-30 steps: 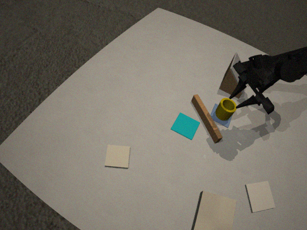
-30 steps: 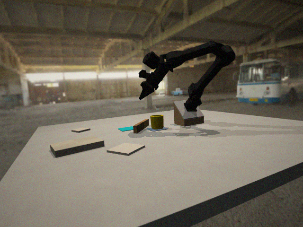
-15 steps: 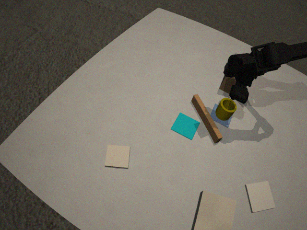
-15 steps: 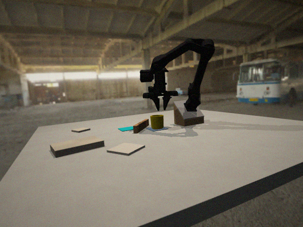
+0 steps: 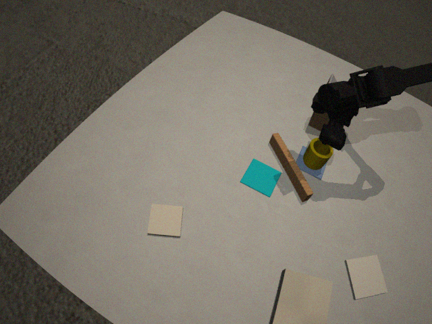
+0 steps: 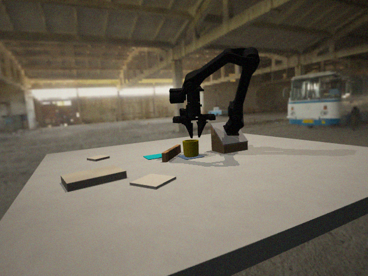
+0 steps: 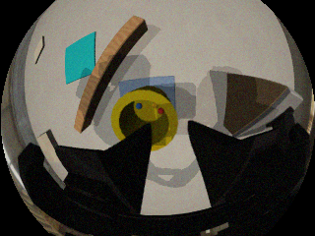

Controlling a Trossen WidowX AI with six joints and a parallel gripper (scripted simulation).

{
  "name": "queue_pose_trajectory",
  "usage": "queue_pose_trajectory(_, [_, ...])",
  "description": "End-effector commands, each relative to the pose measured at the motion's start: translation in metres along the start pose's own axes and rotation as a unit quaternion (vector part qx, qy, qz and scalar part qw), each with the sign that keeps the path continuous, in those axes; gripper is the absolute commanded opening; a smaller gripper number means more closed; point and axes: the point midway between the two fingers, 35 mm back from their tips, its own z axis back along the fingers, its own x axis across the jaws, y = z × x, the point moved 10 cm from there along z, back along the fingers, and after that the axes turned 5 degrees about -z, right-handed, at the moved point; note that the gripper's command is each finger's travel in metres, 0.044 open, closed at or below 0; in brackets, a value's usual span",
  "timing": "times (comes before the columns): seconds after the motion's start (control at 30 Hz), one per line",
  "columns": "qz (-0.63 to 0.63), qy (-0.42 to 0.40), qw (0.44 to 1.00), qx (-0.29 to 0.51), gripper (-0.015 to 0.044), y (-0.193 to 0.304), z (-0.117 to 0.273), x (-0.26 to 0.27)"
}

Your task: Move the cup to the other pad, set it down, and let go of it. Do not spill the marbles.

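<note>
Hovering just above the yellow cup (image 6: 190,148), the end effector (image 6: 195,134) pointed down, fingers partly apart, gripping nothing. That cup stood upright on the blue pad (image 5: 311,163) near the worktop's (image 5: 195,104) right edge, marbles (image 7: 150,108) inside.

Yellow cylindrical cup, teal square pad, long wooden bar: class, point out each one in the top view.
yellow cylindrical cup (image 5: 315,160): top view, on its outer side wall.
teal square pad (image 5: 260,177): top view, middle of its face.
long wooden bar (image 5: 290,165): top view, middle of its upper face.
</note>
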Motion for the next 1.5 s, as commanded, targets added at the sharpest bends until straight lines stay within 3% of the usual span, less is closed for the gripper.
queue_pose_trajectory(0.0, [-0.003, 0.003, 1.0, 0.003, 0.0167, 0.0, -0.008, -0.001])
queue_pose_trajectory(1.0, [-0.003, 0.003, 1.0, 0.005, 0.0167, 0.0, -0.048, -0.004])
queue_pose_trajectory(1.47, [0.0, 0.002, 1.0, 0.003, 0.0073, 0.0, -0.046, -0.003])
